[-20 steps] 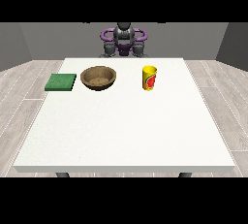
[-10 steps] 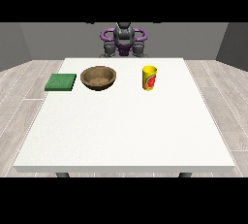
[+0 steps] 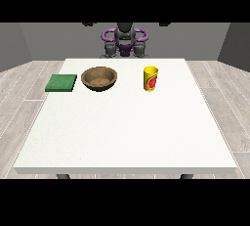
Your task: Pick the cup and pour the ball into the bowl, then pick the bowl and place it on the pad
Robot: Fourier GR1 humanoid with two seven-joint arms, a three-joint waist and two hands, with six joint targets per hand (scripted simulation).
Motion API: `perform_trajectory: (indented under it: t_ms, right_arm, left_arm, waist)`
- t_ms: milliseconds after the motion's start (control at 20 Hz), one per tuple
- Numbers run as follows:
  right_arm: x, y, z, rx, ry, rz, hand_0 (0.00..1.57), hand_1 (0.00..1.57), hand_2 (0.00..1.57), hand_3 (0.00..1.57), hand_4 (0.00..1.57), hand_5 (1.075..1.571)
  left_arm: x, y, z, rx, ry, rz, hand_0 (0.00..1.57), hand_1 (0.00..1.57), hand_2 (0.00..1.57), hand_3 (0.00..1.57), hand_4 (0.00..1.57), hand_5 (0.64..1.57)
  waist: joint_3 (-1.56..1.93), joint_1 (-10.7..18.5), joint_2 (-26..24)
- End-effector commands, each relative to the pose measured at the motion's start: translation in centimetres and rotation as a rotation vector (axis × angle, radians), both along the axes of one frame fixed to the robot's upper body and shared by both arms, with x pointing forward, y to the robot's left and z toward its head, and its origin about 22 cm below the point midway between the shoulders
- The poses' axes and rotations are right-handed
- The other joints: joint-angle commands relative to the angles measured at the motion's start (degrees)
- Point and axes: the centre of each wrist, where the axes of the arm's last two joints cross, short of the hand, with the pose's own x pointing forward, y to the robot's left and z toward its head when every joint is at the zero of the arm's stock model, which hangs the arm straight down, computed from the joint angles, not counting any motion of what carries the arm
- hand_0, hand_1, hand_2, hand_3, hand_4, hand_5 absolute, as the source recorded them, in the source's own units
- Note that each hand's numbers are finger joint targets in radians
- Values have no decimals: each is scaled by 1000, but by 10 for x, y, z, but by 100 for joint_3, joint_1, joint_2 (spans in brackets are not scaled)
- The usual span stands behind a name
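Wooden-looking brown bowl [image 3: 99, 79], glossy yellow cup [image 3: 150, 79], matt green pad [image 3: 61, 82], smooth white table [image 3: 127, 132].

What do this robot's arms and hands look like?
The arms are grey and black, with curved purple loops beside a grey torso. The hand at the view's left and the hand at the view's right show only as small black shapes at the top edge. Cables or markings: too small to tell.

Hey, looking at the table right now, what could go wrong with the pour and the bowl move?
1. The cup stands apart from the bowl, so tilting it early might send the ball onto the table.
2. The bowl looks shallow; a poured ball could bounce out.
3. The pad lies near the table's edge, so a bowl set off-centre may overhang.
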Motion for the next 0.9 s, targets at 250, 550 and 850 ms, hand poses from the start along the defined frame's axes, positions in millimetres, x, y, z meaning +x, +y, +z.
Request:
perform_trajectory:
  t_ms: [250,550,850]
  right_arm:
    - [8,-11,20,23,-198,84,0,0,0,0,0,1567]
    - [0,-35,45,24,-263,71,0,0,0,0,0,1569]
    - [3,-47,52,29,-210,43,0,0,0,0,0,1568]
  left_arm:
    - [42,8,13,141,-227,142,0,0,0,0,0,1447]
    - [37,57,-63,118,-204,184,0,0,0,0,0,1417]
    - [51,56,-107,138,-109,160,0,0,0,0,0,1407]
  waist:
    - [3,-659,1412]
    - [-4,-666,1757]
    - [-1,-573,1375]
